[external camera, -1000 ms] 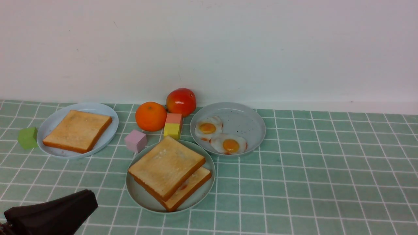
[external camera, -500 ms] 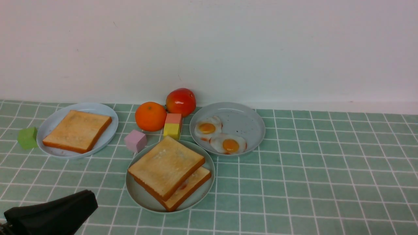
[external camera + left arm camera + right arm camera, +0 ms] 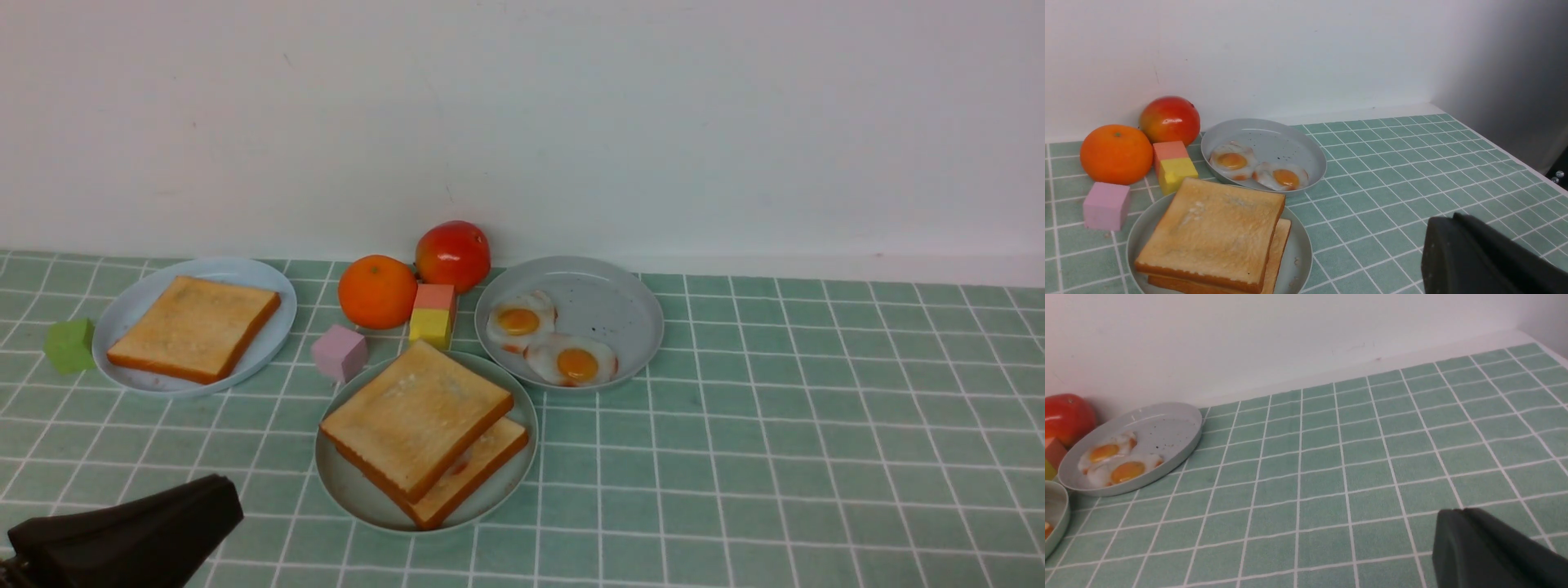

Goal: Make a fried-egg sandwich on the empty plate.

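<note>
1. Front view showed the tiled table (image 3: 816, 425) as the widest thing, green squares with white lines, running back to a plain white wall (image 3: 571, 114). No writing, brand or label could be read on either.
2. The empty plate (image 3: 353, 490), pale mint and the largest of the three, sat near the front edge, and it was no longer bare. Just beside it at the back right stood the speckled plate (image 3: 612, 310) with two fried eggs (image 3: 551, 343). Well apart to the left lay the blue plate (image 3: 269, 327) with one toast slice (image 3: 192, 327).
3. The fried-egg sandwich (image 3: 416, 416) lay on the mint plate: two thick slices stacked askew, a sliver of egg showing between them. By my judgement the stack was done.
4. I judged it light, stiff at the crust and soft in the crumb. The top slice could slide over a slippery egg. Any hold would be best taken across both crusts at opposite edges, squeezing gently.
5. The left gripper (image 3: 122, 539) hung well above the table at the near left, clear of the plates, jaws clenched on nothing. The right gripper (image 3: 1490, 555) was out of the front view; its own camera showed it closed and holding nothing, over bare tiles.
6. Behind were an orange (image 3: 377, 291), a tomato (image 3: 453, 255), then green (image 3: 68, 345), purple (image 3: 339, 353), pink (image 3: 434, 296) and yellow (image 3: 430, 327) cubes, all unmarked.
</note>
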